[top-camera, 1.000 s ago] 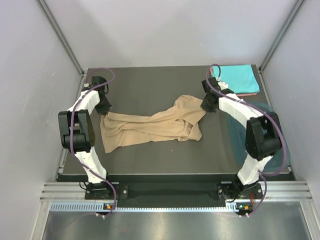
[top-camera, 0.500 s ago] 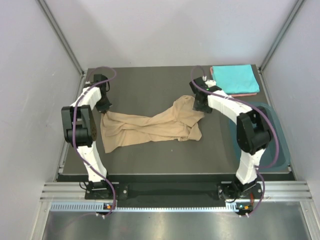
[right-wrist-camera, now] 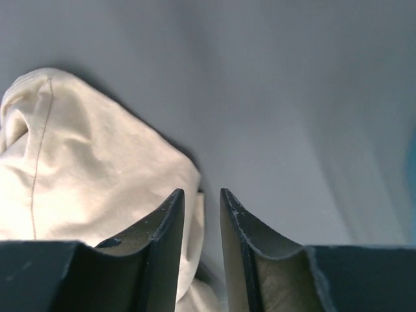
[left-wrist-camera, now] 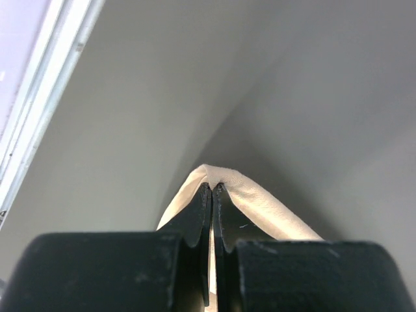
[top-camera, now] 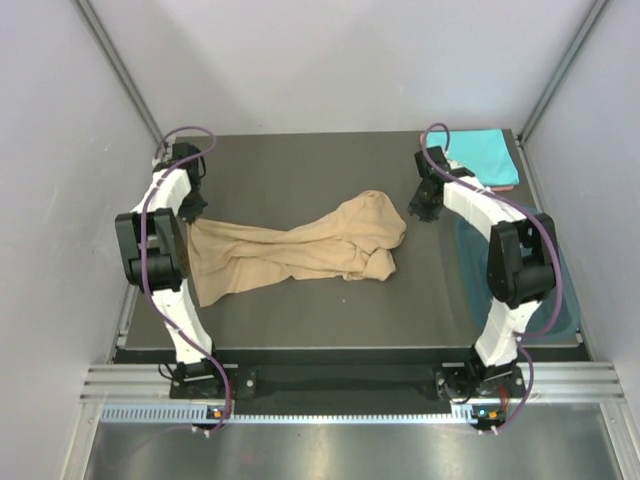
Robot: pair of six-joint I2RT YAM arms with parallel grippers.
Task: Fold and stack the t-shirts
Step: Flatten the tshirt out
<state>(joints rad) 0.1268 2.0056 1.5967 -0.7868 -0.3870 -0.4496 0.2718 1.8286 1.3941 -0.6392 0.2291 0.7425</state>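
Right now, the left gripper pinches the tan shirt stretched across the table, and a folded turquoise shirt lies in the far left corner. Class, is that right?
No: the top view shows the folded turquoise shirt in the far right corner, not the left. The rest holds: the left gripper pinches the tan shirt stretched across the table.

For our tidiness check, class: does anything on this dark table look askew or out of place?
The tan cloth t-shirt lies twisted and bunched across the dark table, unfolded, one end pinched by the left gripper.

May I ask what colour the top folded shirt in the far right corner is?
The shirt is turquoise, clearest in top external view.
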